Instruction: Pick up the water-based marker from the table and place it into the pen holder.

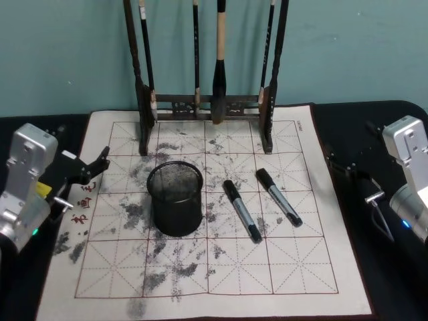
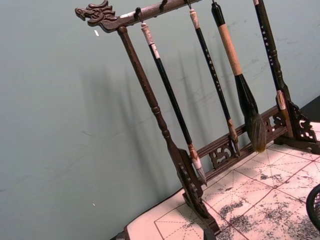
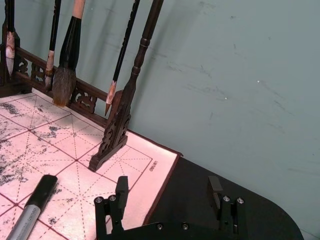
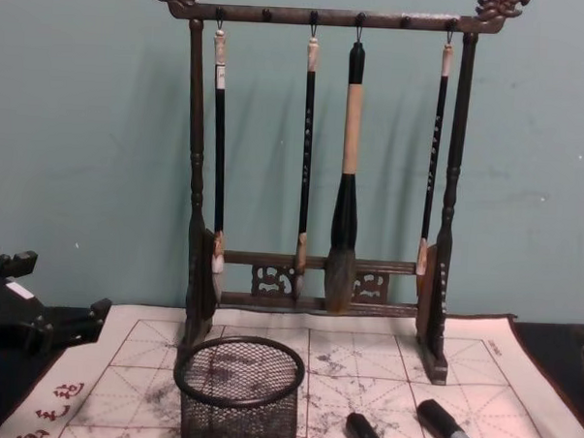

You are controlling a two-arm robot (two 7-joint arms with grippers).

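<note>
Black and spread wide, the fingers of the right gripper (image 3: 167, 192) hold nothing; in the right wrist view one finger stands over the right edge of the mat (image 1: 301, 267) and the other over the bare dark desk (image 1: 391, 287); in the head view this gripper sits at the right of the scene, well apart from both markers. The left gripper (image 1: 93, 168) waits at the left edge of the mat; in the chest view its dark fingers show as two tips standing apart, with nothing between them.

Between the two arms, the pen holder (image 1: 177, 214) stands upright on the mat, left of centre; it is a round black mesh cup with a solid rim, and its inside looks bare. Just to its right lie two markers with black caps and grey barrels; the left marker (image 1: 242, 210) is near the holder but not touching it; the right marker (image 1: 279, 197) lies beside the first, roughly parallel to it, with a gap between them; both point their caps toward the far side and slant to the near right.

The mat is pale felt ruled in a red grid and smudged with grey ink; at its far edge stands a dark wooden brush rack (image 4: 325, 17), with four brushes (image 4: 344, 202) hanging from its top bar; behind it is a teal wall (image 4: 83, 123).
</note>
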